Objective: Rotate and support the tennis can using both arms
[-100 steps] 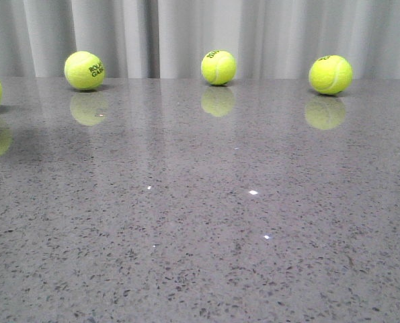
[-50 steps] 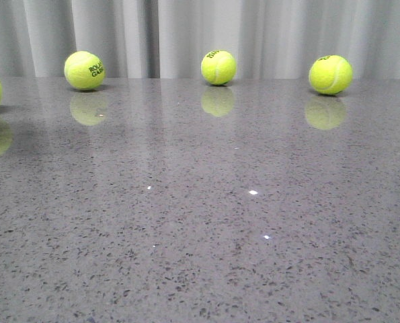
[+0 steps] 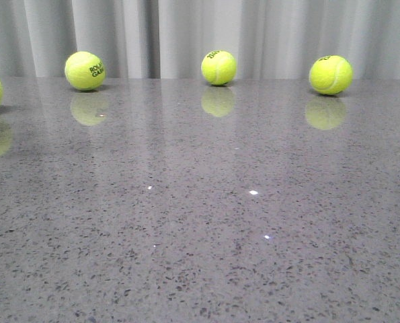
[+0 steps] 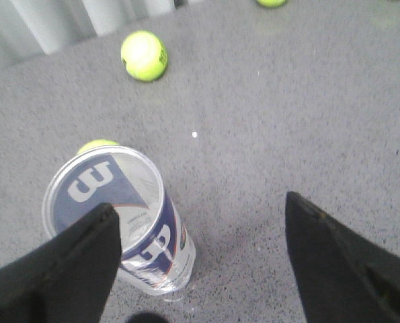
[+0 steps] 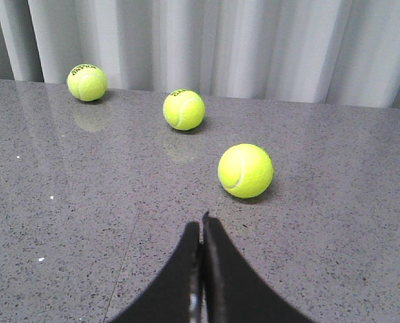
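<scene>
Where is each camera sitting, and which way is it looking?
Front view: low over the speckled grey stone table, facing the curtain; four yellow-green tennis balls, no robot parts.
Left wrist view: on the left arm, looking down at the upright clear navy-and-white tennis can; the left gripper shows, jaws wide open.
Right wrist view: on the right arm, looking across the table at three balls; the right gripper shows, jaws shut.
Shared: all see table and balls; front and right wrist views share the curtain.
</scene>
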Robot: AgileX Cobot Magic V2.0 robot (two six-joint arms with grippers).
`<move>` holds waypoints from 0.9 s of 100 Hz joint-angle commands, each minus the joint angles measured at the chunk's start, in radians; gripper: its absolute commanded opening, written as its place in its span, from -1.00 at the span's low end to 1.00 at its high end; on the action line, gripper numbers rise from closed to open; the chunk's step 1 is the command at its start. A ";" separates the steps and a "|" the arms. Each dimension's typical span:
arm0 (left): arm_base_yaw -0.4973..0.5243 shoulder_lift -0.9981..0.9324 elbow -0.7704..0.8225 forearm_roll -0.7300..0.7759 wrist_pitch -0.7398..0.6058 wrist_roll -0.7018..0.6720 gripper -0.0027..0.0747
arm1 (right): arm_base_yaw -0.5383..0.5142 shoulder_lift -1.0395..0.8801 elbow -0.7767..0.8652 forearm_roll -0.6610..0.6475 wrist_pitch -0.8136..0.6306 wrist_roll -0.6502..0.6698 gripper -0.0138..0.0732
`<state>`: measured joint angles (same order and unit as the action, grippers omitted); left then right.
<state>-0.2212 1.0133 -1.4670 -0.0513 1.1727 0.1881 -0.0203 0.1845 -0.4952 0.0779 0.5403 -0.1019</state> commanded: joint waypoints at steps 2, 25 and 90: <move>-0.003 -0.096 0.052 -0.006 -0.144 -0.036 0.34 | -0.007 0.009 -0.024 0.004 -0.080 -0.001 -0.84; -0.003 -0.363 0.369 -0.008 -0.407 -0.101 0.34 | -0.007 0.009 -0.024 0.004 -0.080 -0.001 -0.84; -0.003 -0.748 0.996 -0.033 -0.905 -0.105 -0.53 | -0.007 0.009 -0.024 0.004 -0.080 -0.001 -0.84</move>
<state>-0.2212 0.2548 -0.4486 -0.0699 0.3769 0.0952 -0.0203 0.1845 -0.4952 0.0779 0.5403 -0.1019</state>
